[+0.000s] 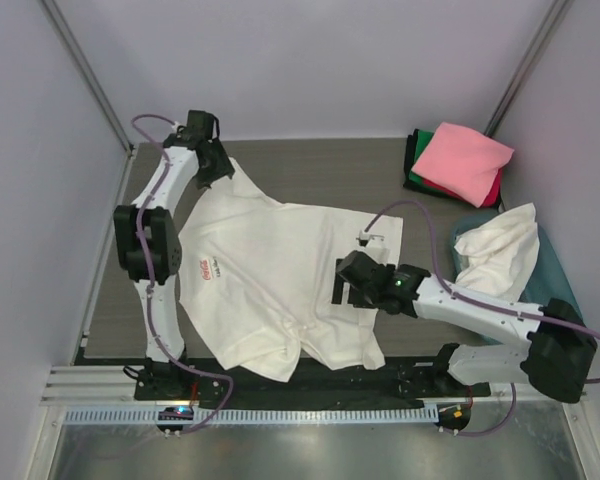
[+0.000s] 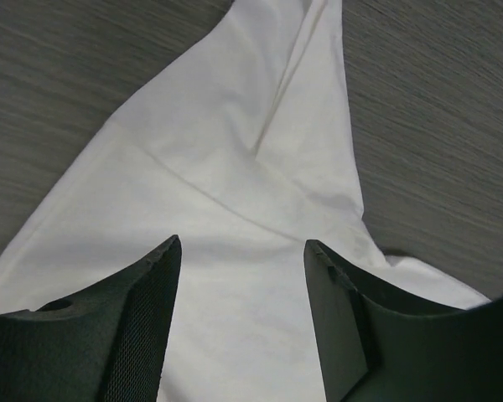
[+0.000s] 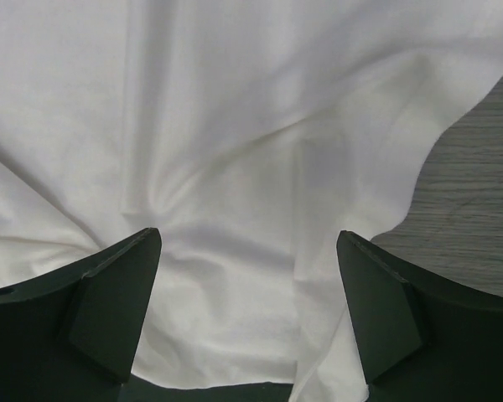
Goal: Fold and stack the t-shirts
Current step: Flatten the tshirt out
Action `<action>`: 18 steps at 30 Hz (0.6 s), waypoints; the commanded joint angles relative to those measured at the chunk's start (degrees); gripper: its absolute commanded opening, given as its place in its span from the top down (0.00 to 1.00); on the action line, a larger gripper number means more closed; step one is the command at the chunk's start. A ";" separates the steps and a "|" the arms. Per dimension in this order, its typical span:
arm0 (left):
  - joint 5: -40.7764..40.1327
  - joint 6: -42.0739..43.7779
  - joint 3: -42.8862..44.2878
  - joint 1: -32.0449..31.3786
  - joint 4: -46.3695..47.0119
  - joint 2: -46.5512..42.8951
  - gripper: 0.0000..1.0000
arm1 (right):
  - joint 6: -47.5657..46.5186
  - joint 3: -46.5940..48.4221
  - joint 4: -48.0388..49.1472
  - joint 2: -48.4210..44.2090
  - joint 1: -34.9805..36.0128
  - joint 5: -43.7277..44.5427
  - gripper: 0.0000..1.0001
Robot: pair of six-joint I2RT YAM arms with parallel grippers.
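- Top external: a cream-white t-shirt (image 1: 280,270) with a red chest mark lies spread on the tabletop (image 1: 320,170). The left gripper (image 1: 218,172) is at its far-left corner and the right gripper (image 1: 340,285) is over its right part. A pink-topped folded stack (image 1: 462,160) lies far right, and another cream shirt (image 1: 500,250) drapes a teal tub (image 1: 560,275).
- Left wrist: jaws apart over the shirt's tapering corner, gripping nothing.
- Right wrist: jaws wide above wrinkled cloth, with bare tabletop at right.

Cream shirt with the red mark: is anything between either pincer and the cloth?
Nothing visible. The left pincer hangs open over the far-left corner of the cream shirt, and the right pincer is open over its right edge. Only bare cloth shows between each pair of fingers.
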 commanded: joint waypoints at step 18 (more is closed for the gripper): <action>2.06 -6.01 17.51 -1.81 0.31 22.06 0.47 | 2.37 -20.43 15.50 -17.67 -0.01 3.72 0.09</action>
